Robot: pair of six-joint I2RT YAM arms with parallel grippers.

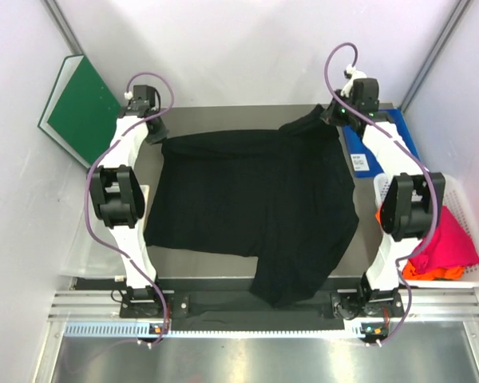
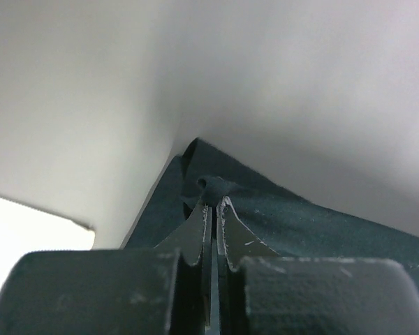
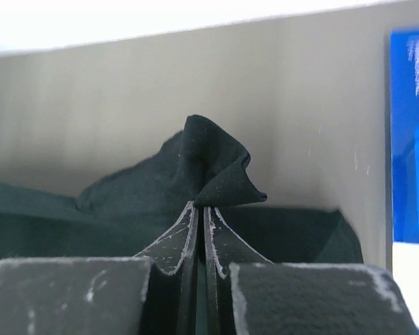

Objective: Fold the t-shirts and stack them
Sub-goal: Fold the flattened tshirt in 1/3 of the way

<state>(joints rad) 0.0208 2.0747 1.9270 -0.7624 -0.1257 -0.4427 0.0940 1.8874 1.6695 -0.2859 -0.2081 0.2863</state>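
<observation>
1. The black t-shirt [image 1: 251, 203] is lying spread over most of the table [image 1: 223, 118] between the two arms. One flap is reaching down toward the near edge.
2. The left gripper [image 2: 214, 202] is sitting right at the shirt's far-left corner. Its fingers are pressed together on a small bunch of the black cloth, which is poking out at the tips.
3. The right gripper [image 3: 199, 204] is doing the same at the far-right corner, clamped tight on the fabric. A crumpled peak of cloth is standing up just past its tips.
4. The pink t-shirt [image 1: 449, 238] and the orange t-shirt [image 1: 433, 273] are sitting bunched in the white basket [image 1: 473, 279] at the right. They're well apart from both grippers, and the right arm is covering part of them.
5. Writing: a flat blue thing [image 1: 399, 128] beside the right gripper is carrying a white label, but the print is coming out too small to read.
6. The black shirt's sleeves and folds are blending together, so its outline is hard to follow. A green board [image 1: 84, 108] is leaning in the far-left corner. The left wrist view is mostly showing blurry table top.
</observation>
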